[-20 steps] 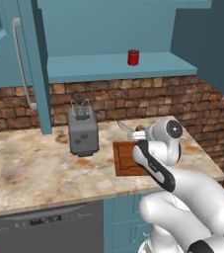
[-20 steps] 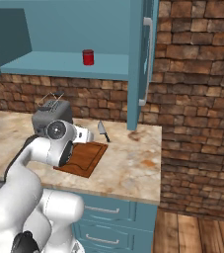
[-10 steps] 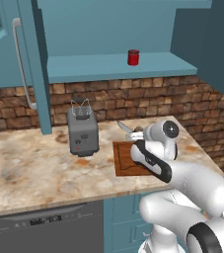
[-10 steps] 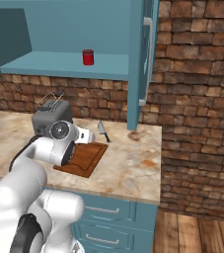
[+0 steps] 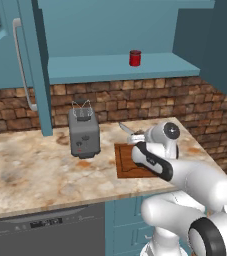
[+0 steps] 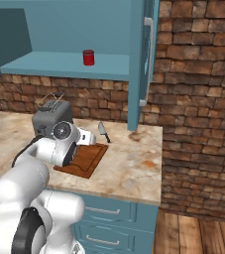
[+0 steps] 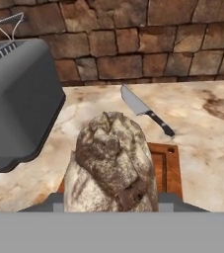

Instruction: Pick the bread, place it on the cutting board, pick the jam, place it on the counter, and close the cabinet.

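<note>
Bread [image 7: 111, 165] fills the hand view, clamped in the robot's gripper [image 7: 111, 206] low over the cutting board [image 5: 127, 162], which lies on the counter [image 5: 30, 175] just beside the grey toaster [image 5: 83, 134] on the side away from the open cabinet door [image 5: 15, 55]. The jaws are held well apart by the thick speckled loaf, their grey pads showing at its sides, so the hold reads as firm. A kitchen knife [image 7: 144, 108] rests on the stone just beyond the board's far edge, blade angled toward the toaster. The jam [image 5: 134, 57] stands upright on the shelf of the cabinet [image 6: 69, 64], well above the board and apart from everything else.

Judged from these views, the step in hand is setting the loaf down. Doing it well likely means lowering until the base meets the wood inside the groove, toward the board's middle (clear of the knife and of the toaster's flank), then parting the jaws only once the weight is borne, and lifting straight away so the rounded chunk is not tipped or dragged. Whether the loaf already touches the board cannot be told.

No brand, label or readable writing appears on the jar, the toaster or the panel of the appliance under the counter
</note>
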